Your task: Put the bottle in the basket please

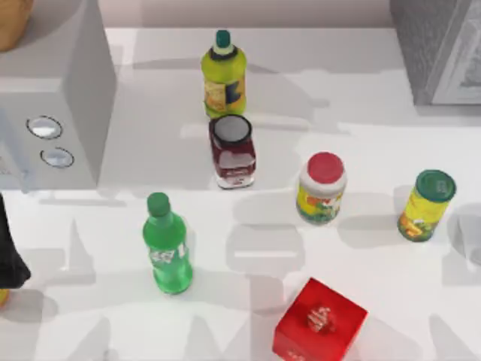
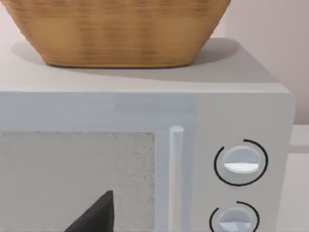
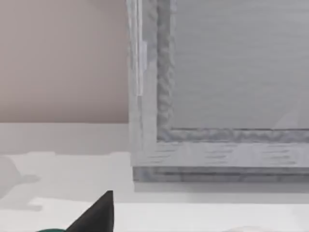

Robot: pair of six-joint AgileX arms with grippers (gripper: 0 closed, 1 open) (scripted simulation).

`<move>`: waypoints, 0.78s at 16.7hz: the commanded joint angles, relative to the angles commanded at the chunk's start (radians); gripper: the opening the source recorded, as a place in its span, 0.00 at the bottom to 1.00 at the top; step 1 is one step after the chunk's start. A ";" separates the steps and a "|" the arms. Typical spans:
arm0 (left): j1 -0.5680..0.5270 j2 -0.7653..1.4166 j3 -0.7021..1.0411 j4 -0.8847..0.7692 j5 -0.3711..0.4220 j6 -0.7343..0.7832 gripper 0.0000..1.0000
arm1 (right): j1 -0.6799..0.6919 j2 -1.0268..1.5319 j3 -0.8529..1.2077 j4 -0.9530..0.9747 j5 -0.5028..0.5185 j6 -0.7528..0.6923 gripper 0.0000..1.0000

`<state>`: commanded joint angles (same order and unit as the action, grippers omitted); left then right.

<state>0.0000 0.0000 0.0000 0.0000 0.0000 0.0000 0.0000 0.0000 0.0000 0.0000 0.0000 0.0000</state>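
The bottle [image 1: 167, 244], slim clear green with a green cap and a small white label, stands upright on the table at the front left of the top view. The tan woven basket [image 2: 120, 34] sits on top of a grey appliance; its curved edge shows at the back left corner [image 1: 11, 22]. My left gripper [image 1: 9, 259] is a dark shape at the table's left edge, well to the left of the bottle and apart from it. A dark part of it [image 2: 94, 215] faces the appliance's front. A dark part of my right gripper [image 3: 94, 215] points at another grey appliance.
The grey appliance with two round knobs [image 1: 52, 98] fills the back left. A yellow-green bottle [image 1: 224, 75], a dark red jar [image 1: 232, 150], a red-lidded jar [image 1: 322, 188], a yellow jar with green lid [image 1: 427, 204] and a red box [image 1: 319, 320] stand around. A second grey appliance [image 1: 443, 45] is back right.
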 joint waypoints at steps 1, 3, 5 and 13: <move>0.000 0.000 0.000 0.000 0.000 0.000 1.00 | 0.000 0.000 0.000 0.000 0.000 0.000 1.00; -0.003 0.011 -0.001 0.011 0.005 0.002 1.00 | 0.000 0.000 0.000 0.000 0.000 0.000 1.00; -0.015 0.064 -0.007 0.063 0.026 0.010 1.00 | 0.000 0.000 0.000 0.000 0.000 0.000 1.00; -0.119 0.655 -0.051 0.622 0.213 0.067 1.00 | 0.000 0.000 0.000 0.000 0.000 0.000 1.00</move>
<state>-0.1191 0.6554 -0.0506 0.6219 0.2126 0.0670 0.0000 0.0000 0.0000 0.0000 0.0000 0.0000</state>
